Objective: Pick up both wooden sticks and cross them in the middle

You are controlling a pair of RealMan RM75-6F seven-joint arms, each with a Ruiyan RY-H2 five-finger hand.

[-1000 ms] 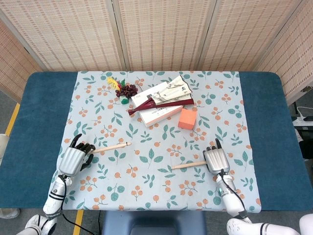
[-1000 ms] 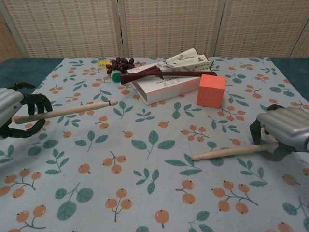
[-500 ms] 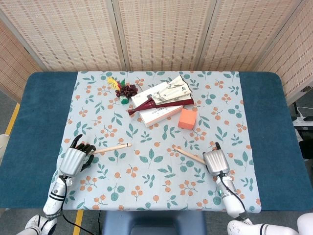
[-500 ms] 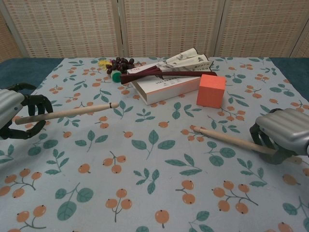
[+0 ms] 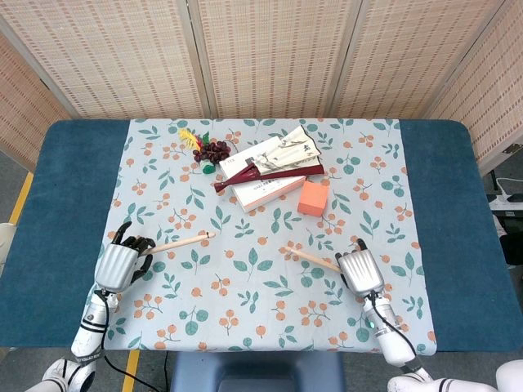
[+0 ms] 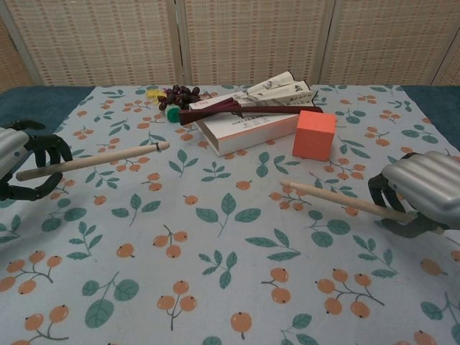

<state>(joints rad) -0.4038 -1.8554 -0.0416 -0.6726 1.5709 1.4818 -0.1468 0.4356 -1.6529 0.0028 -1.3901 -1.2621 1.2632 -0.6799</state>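
- The middle of the floral cloth (image 5: 245, 269) lies bare between the two sticks, whose tips are well apart; the cluttered objects sit toward the far edge of the surface (image 5: 73, 212).
- The left robot hand (image 5: 119, 264) is near the cloth's left edge, fingers curled around the butt of the left wooden stick (image 6: 90, 159), which points inward and slightly up, its tip off the cloth.
- The right robot hand (image 5: 360, 273) is near the front right of the cloth, fingers closed around the right wooden stick (image 6: 341, 200), whose free end angles toward the far left.
- Compared with a second ago, the right wooden stick has swung from pointing left and slightly toward the front edge to pointing left and slightly toward the far edge, and its tip has risen clear of the cloth.
- The left wooden stick has lifted a little over the same time, and the left robot hand has drawn slightly outward.
- The flat white box (image 6: 251, 128) is closed; a dark red folded fan (image 6: 237, 109) and paper fans (image 5: 286, 149) lie on its lid, with grapes (image 5: 212, 151) just beside it.
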